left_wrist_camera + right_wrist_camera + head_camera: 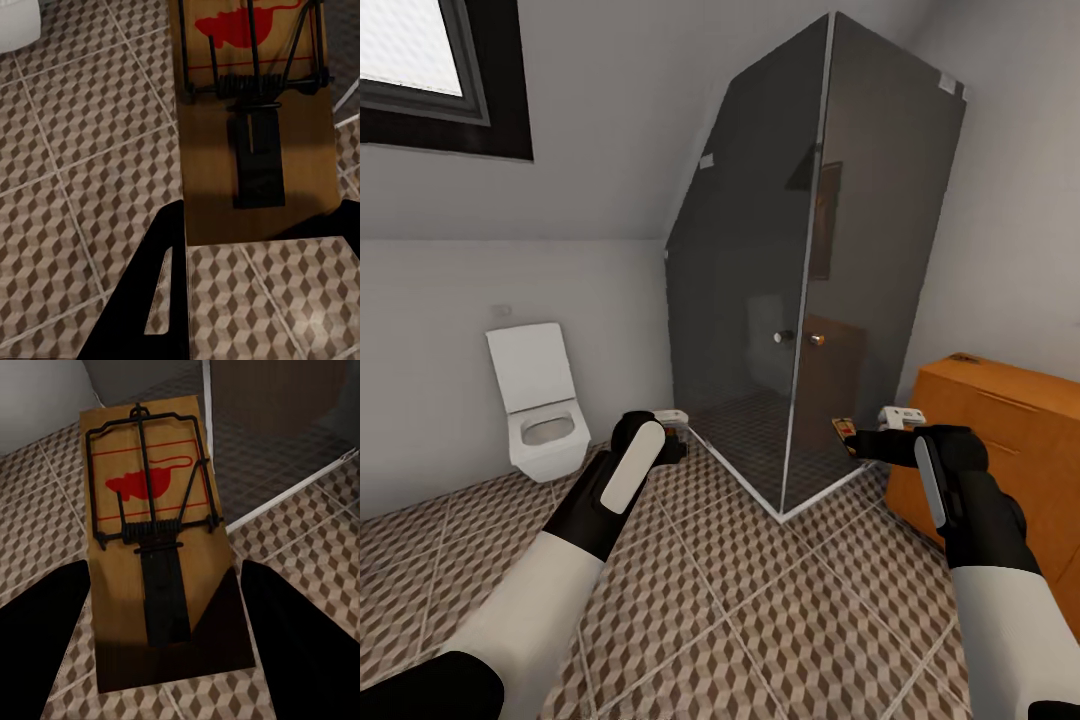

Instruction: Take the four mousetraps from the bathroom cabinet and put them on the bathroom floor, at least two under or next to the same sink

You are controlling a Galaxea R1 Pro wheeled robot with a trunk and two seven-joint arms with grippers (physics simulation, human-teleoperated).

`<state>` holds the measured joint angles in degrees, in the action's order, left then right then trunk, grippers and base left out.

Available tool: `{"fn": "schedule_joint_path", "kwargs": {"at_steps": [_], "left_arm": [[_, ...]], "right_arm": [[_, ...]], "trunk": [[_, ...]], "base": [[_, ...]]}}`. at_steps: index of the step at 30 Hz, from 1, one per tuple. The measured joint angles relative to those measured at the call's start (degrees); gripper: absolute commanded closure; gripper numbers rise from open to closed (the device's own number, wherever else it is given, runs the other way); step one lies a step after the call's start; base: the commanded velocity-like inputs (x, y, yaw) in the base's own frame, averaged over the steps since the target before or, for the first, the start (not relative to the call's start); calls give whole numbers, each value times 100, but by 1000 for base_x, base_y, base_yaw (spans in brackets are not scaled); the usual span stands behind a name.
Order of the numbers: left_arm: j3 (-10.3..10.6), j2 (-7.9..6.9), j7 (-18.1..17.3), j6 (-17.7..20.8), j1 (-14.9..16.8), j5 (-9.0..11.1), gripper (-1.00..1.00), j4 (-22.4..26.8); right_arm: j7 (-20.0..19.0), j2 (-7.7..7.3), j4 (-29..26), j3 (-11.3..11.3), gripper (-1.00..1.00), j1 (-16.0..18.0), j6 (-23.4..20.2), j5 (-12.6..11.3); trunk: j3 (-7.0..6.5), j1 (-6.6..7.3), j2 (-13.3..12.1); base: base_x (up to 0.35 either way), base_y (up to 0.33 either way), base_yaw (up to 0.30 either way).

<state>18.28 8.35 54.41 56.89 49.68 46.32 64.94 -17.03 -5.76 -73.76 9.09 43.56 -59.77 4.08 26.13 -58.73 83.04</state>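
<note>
A mousetrap [255,127] is held between the fingers of the left gripper [672,447], above the bathroom floor [760,590] near the white toilet [540,410]. A second mousetrap [157,555] (red mouse print, wire spring) is clamped in the right gripper [857,441], beside the dark glass shower enclosure [810,270]. The cabinet [1000,440] is seen just right of that arm.

Head camera looks forward and down from behind both arms, toward the glass shower [815,300] at the far wall. Each wrist camera faces down along its fingers, well above the bathroom floor [82,150]. All three views share the cube-patterned tiles; the right wrist view also catches the shower's base.
</note>
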Motion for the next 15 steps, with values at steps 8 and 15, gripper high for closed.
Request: {"fn": "schedule_joint_path", "kwargs": {"at_steps": [8,15], "left_arm": [[2,1,1,0,1,-1,100,-3],[1,0,2,6,0,-1,100,-1]], "right_arm": [[-1,1,-2,1,100,-1,-2,-1],[-2,-1,1,0,100,0,0,-13]], "trunk": [[0,0,0],[0,0,0]], "base": [[0,0,122],[0,0,129]]}}
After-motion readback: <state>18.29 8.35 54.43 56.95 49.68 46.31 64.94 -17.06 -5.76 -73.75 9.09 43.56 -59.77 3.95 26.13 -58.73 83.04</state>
